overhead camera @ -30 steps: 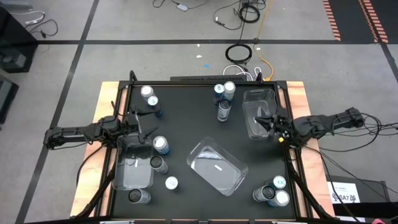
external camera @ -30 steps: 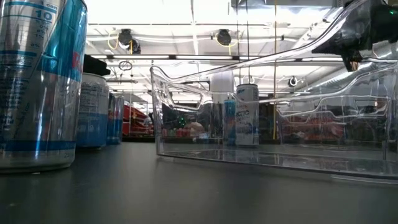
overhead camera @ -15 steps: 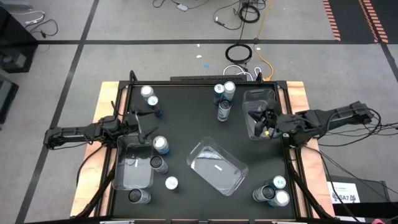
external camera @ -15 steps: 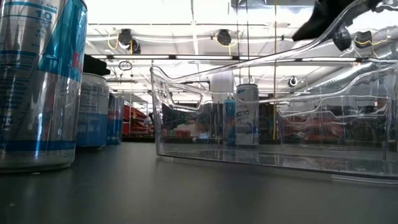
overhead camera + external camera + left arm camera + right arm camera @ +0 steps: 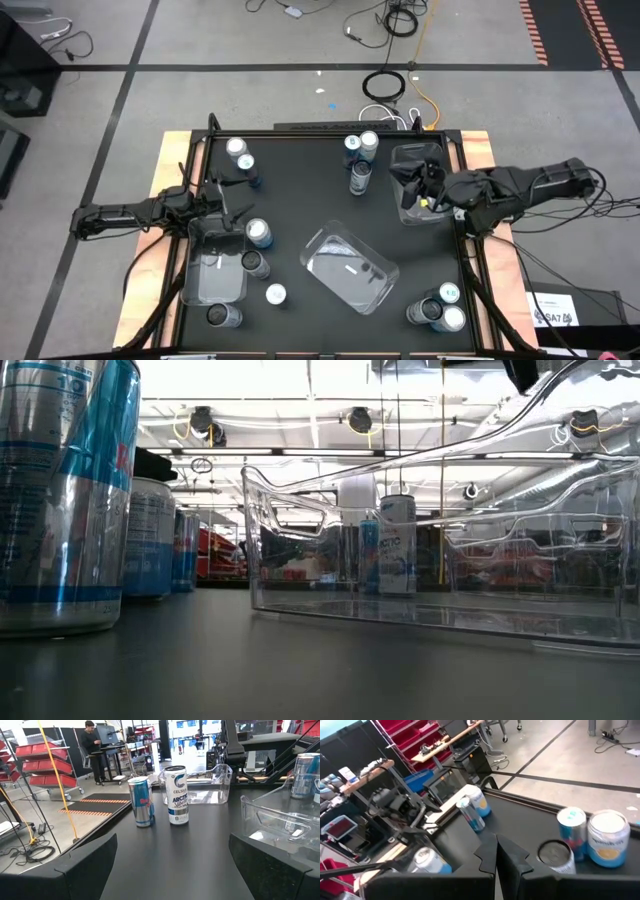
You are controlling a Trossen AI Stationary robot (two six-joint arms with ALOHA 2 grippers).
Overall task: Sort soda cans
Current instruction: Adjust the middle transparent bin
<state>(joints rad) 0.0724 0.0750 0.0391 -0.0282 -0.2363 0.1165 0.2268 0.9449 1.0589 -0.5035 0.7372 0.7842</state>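
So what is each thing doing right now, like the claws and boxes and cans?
left gripper: open, empty, by the left bin.
right gripper: shut, empty, over the right bin.
left bin: upright, no can inside.
middle bin: upright, no can inside.
right bin: upright, contents hidden by the arm.
soda cans: standing upright on the table, outside the bins.

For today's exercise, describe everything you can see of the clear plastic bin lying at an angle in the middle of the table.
The middle bin is a clear, colourless plastic tub, rectangular with rounded corners and a curved rim. It sits flat on the black table, turned diagonally to its edges, open side up. No soda cans are in it; a small pale mark shows on its floor. Nothing touches it and neither end effector is near. From the low view its walls rise in a scooped outline.
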